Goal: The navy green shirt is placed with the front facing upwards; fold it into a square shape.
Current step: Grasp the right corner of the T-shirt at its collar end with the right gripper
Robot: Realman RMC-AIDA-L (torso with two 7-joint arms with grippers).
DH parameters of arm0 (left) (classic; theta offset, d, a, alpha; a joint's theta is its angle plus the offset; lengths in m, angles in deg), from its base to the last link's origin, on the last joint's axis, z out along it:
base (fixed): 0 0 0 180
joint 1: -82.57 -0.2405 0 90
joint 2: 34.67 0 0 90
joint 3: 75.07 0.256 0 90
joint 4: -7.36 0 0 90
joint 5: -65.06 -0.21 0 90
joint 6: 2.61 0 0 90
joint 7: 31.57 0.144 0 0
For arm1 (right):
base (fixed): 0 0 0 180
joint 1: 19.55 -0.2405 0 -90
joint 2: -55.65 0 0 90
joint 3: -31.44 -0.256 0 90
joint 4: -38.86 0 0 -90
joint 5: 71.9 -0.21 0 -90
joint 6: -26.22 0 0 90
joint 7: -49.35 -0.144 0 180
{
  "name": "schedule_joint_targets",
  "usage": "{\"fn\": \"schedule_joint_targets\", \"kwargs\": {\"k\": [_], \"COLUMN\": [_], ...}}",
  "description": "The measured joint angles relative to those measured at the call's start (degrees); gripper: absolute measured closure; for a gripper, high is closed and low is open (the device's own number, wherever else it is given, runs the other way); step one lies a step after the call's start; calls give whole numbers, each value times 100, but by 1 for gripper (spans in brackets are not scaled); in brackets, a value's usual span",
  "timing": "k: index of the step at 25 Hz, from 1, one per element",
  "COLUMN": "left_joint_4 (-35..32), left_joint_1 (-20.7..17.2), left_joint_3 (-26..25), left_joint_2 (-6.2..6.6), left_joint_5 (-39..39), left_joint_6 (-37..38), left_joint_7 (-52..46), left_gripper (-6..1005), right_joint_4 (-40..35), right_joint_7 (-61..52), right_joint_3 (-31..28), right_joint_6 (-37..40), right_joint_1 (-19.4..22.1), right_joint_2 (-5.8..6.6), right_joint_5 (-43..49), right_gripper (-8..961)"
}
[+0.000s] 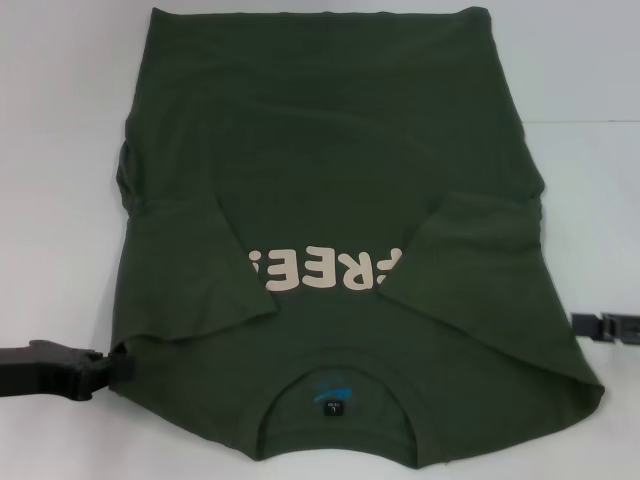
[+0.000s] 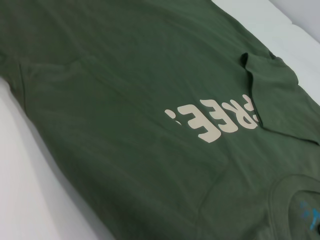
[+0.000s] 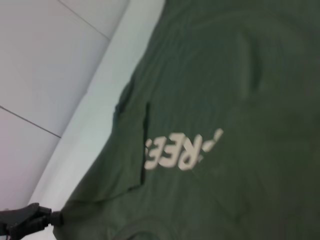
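The navy green shirt (image 1: 330,150) lies flat, front up, with its collar toward me and a blue-marked tag (image 1: 333,398) inside the neck. Both sleeves are folded inward over the chest. The right sleeve (image 1: 480,260) covers one end of the cream lettering (image 1: 320,272). My left gripper (image 1: 112,368) sits low at the shirt's near left shoulder corner, its tip touching the cloth edge. The right wrist view also shows this left gripper (image 3: 55,218) at the corner of the shirt (image 3: 225,100). My right gripper (image 1: 578,325) is just beside the shirt's right edge. The left wrist view is filled by the shirt (image 2: 125,100).
The shirt lies on a white table (image 1: 60,150), with bare surface showing on both sides. In the right wrist view a pale panelled surface (image 3: 50,60) lies beyond the table edge.
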Motion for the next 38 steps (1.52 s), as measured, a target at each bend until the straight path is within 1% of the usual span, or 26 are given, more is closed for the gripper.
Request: {"fn": "schedule_joint_targets", "kwargs": {"k": [4, 9, 14, 20, 23, 30, 38], "left_joint_4": [0, 0, 0, 0, 14, 18, 32], "left_joint_1": [13, 32, 49, 63, 67, 86, 129], "left_joint_3": [0, 0, 1, 17, 18, 26, 28], "left_joint_2": [-2, -16, -18, -18, -18, -13, -3], "left_joint_5": [2, 3, 4, 3, 3, 7, 13], "left_joint_6": [-3, -3, 0, 3, -12, -32, -58], "left_joint_7": [0, 0, 0, 0, 0, 0, 0], "left_gripper": [994, 994, 994, 994, 993, 993, 993], "right_joint_4": [-3, 11, 50, 59, 62, 72, 175], "right_joint_7": [-157, -253, -328, -388, -404, -513, -543], "right_joint_3": [-3, -11, -20, -14, -9, -36, -1], "right_joint_6": [89, 97, 68, 32, 17, -189, -374], "right_joint_1": [199, 299, 280, 309, 301, 183, 30], "right_joint_2": [96, 107, 85, 74, 48, -38, -56], "right_joint_5": [18, 238, 475, 522, 596, 813, 819], "right_gripper": [70, 71, 72, 73, 74, 75, 77]}}
